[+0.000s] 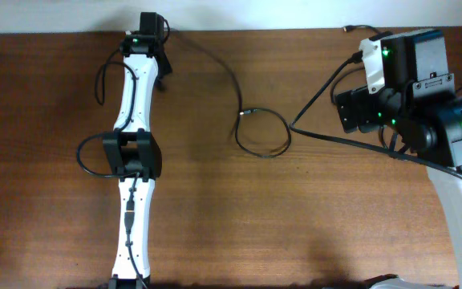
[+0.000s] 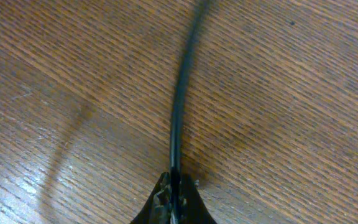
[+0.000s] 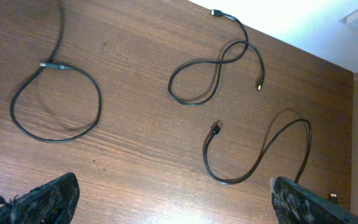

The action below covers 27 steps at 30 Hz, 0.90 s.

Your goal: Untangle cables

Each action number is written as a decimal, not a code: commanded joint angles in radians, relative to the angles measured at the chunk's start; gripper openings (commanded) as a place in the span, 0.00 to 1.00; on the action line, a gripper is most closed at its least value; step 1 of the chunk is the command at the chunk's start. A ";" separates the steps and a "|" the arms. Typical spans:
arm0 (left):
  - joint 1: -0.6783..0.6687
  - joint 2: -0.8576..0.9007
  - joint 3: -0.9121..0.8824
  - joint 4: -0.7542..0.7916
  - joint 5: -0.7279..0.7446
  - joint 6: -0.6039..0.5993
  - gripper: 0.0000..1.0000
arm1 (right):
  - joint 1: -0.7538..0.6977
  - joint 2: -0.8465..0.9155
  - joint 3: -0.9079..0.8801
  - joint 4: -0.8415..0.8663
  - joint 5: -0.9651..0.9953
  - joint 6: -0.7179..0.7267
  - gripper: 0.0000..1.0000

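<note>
In the left wrist view my left gripper is shut on a thin black cable, which runs straight away from the jaws over the wood. From overhead the left gripper sits at the table's far edge. That cable curves right to a plug and a loop. My right gripper hangs open above the table with nothing between its fingers. Below it lie three cables apart from each other: the looped cable, a figure-eight cable and an S-shaped cable.
The right arm covers part of the table's right side from overhead, with its own thick black leads trailing left. A cable end peeks out by the far edge. The left arm lies along the left side.
</note>
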 commanded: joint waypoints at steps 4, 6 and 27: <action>0.005 0.071 -0.015 -0.033 0.012 0.021 0.00 | -0.003 0.003 -0.003 -0.017 -0.009 0.014 0.98; 0.003 0.071 -0.015 -0.043 0.013 0.021 0.00 | -0.003 0.003 -0.003 -0.016 -0.009 0.014 0.98; -0.570 -0.195 0.181 -0.112 0.085 0.239 0.00 | -0.003 0.007 -0.003 -0.003 -0.009 0.014 0.98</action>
